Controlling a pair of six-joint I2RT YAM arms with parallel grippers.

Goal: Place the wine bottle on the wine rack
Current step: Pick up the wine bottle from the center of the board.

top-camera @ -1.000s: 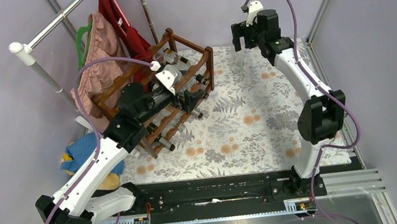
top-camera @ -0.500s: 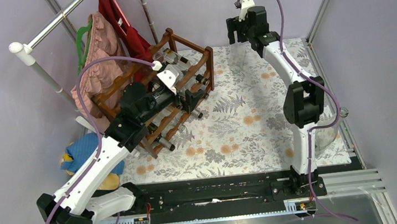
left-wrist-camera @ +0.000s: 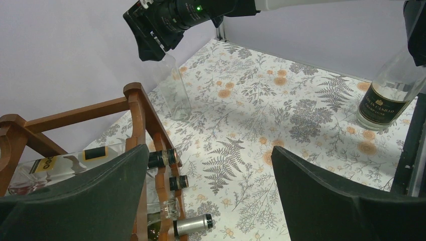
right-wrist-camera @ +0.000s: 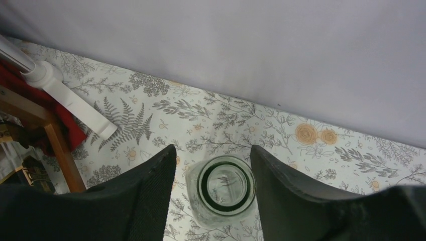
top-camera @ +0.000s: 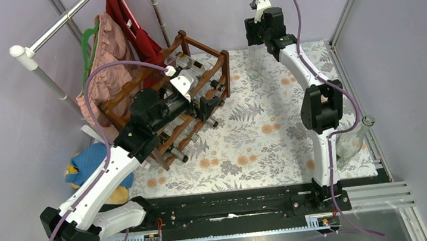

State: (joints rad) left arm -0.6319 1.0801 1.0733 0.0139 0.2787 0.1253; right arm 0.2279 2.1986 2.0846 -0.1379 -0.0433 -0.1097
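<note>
Dark reddish-brown wood forms the wine rack (top-camera: 227,71), with scalloped rails and square corner posts. It stands at the far left of the surface (top-camera: 261,145), which is covered by a pale cloth printed with grey ferns and orange flowers. Several bottles lie on their sides in its tiers, necks pointing toward the middle. The left wrist view shows a clear labelled bottle (left-wrist-camera: 65,161), two dark-capped necks and a silver-capped neck (left-wrist-camera: 193,224).

The clear glass wine bottle (left-wrist-camera: 176,93) stands upright on the cloth by the back wall, to the right of the rack and apart from it. The right claw (top-camera: 256,32) hangs directly over it, tilted well over to the side. In the right wrist view its fingers (right-wrist-camera: 150,191) stand partly open on either side of the bottle's round mouth. A strip of cloth shows between the glass and the finger on the left of that view. Whether the other finger touches the bottle cannot be told.

The left claw (top-camera: 212,104) is spread wide and holds nothing. It reaches across the rack, its tips at the end where the necks stick out.

A second glass bottle (left-wrist-camera: 384,95) with a dark label stands upright at the right edge of the surface. Behind the rack a pink garment (top-camera: 106,66) and a red garment (top-camera: 139,35) hang from a clothes rail (top-camera: 57,26). A blue and yellow soft toy (top-camera: 87,163) lies beyond the cloth's near left corner.
</note>
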